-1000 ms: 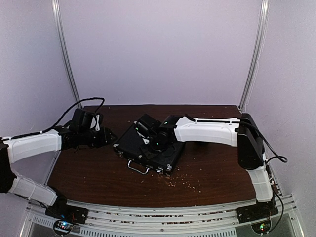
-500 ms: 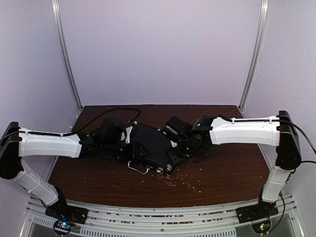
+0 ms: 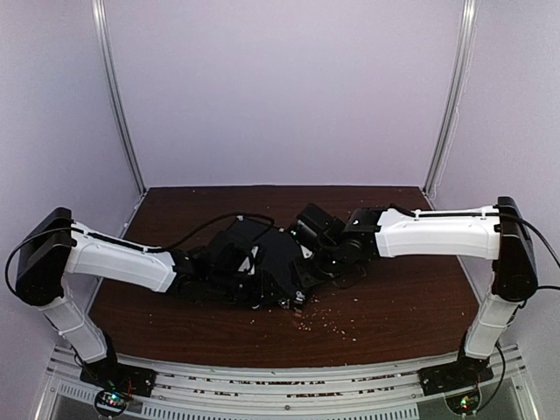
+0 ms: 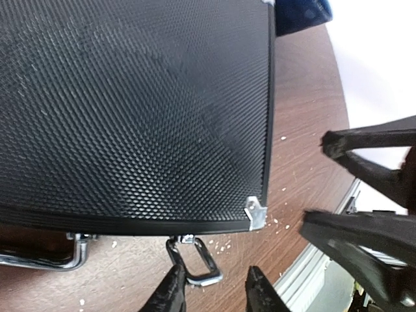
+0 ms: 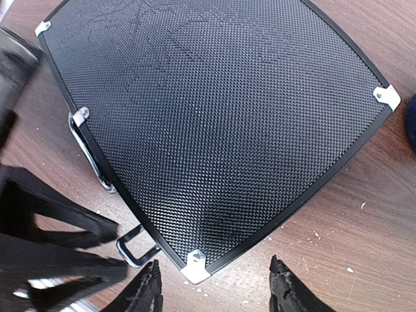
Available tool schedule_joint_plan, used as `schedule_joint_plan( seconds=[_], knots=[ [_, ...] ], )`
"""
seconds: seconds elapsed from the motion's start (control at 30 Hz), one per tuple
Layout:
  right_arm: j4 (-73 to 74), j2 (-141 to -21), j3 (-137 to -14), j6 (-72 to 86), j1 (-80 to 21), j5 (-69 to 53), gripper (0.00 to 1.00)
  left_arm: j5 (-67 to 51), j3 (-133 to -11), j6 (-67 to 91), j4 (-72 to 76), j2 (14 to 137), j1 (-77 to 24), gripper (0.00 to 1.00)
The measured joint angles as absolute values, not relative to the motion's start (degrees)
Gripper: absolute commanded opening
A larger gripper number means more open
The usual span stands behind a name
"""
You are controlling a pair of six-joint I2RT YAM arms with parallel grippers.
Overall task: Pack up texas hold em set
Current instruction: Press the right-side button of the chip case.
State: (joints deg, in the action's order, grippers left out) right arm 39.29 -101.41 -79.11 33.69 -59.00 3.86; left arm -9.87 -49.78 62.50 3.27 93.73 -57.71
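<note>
I have the case [image 3: 278, 255] closed and lying flat near the middle of the counter [image 3: 394, 306], turned askew to its edges, with the handle [image 5: 88, 153] on the side facing the near edge. Both arms reach in over it, one from each side.

On my left wrist feed the left end effector [image 4: 214, 292] hangs just off the case's near edge with its fingers apart. A silver latch [image 4: 195, 265] sticks out from that edge, close to one fingertip, and I see nothing clamped on it.

On the right wrist feed the right end effector [image 5: 214, 296] has its fingers well apart too and holds nothing. It sits just off a silver-capped corner [image 5: 195, 261] of the lid. The left fingers show as dark shapes at the left of that feed, near the latch.

A dark blue cup [image 5: 411, 123] peeks in at the feed's right edge, beside the case. Pale crumbs [image 3: 325, 325] lie scattered on the counter between the case and the near edge. I can see no chips, cards or dice.
</note>
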Motion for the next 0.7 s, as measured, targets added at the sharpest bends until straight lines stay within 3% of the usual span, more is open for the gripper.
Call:
schedule_joint_plan(
  seconds=[0.4,0.7],
  knots=[
    [38.68,-101.36,-78.37,33.91,-59.40,3.40,0.54,-6.37,-50.26,63.51,2.50,98.52,-60.01,0.16],
    [37.41,-101.36,-77.19,34.30,-59.51,2.79,0.54,-4.99,-50.52,63.83,2.85,101.12,-60.45,0.18]
  ],
)
